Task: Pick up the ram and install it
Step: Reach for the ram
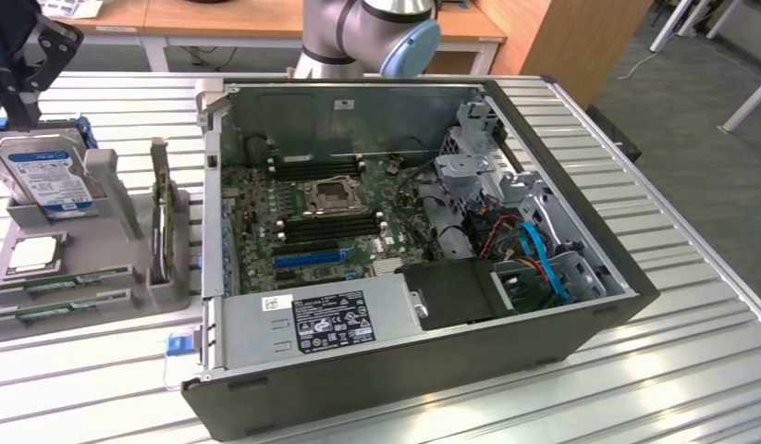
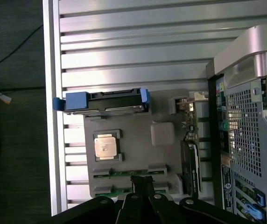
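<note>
Two ram sticks, long green boards, lie flat in the near slots of a grey holder (image 1: 109, 199) at the exterior view's left: one ram stick (image 1: 62, 281) and a second one (image 1: 54, 311) beside it. In the wrist view the ram sticks (image 2: 124, 173) sit just past my fingertips (image 2: 138, 183). My gripper (image 1: 20, 113) hangs well above the holder, over its middle, shut with nothing in it. The open computer case (image 1: 578, 231) shows the motherboard with its black memory slots (image 1: 335, 222) beside the processor socket (image 1: 328, 192).
The holder also carries a blue-labelled hard drive (image 1: 47, 176) standing upright, a square silver processor chip (image 1: 35, 252), and an upright expansion card (image 1: 165, 222). The case's wall (image 1: 211, 203) rises right next to the holder. The slatted metal table (image 1: 676, 370) ends near the holder.
</note>
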You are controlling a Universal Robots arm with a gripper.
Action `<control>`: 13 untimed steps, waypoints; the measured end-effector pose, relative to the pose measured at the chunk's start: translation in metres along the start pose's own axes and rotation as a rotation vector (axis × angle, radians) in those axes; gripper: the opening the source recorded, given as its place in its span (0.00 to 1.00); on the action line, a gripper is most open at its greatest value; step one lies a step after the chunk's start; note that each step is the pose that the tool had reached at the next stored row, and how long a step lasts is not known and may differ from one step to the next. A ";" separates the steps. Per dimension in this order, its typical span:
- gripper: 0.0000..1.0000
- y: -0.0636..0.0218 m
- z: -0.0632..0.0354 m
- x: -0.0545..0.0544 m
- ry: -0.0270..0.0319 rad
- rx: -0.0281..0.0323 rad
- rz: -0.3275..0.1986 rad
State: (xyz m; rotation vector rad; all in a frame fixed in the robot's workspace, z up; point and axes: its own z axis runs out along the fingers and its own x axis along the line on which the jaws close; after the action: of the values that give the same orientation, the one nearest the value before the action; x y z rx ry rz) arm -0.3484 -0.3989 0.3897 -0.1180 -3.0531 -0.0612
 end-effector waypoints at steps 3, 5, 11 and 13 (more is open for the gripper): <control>0.10 -0.0001 0.0002 0.002 0.0037 0.0003 0.000; 0.10 -0.0003 0.0004 0.003 0.0060 0.0005 0.000; 0.10 -0.0007 0.0012 0.009 0.0144 0.0011 0.001; 0.10 -0.0009 0.0015 0.011 0.0177 0.0014 0.001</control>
State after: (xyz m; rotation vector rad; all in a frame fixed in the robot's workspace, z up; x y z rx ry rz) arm -0.3595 -0.3989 0.3892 -0.1179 -3.0354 -0.0597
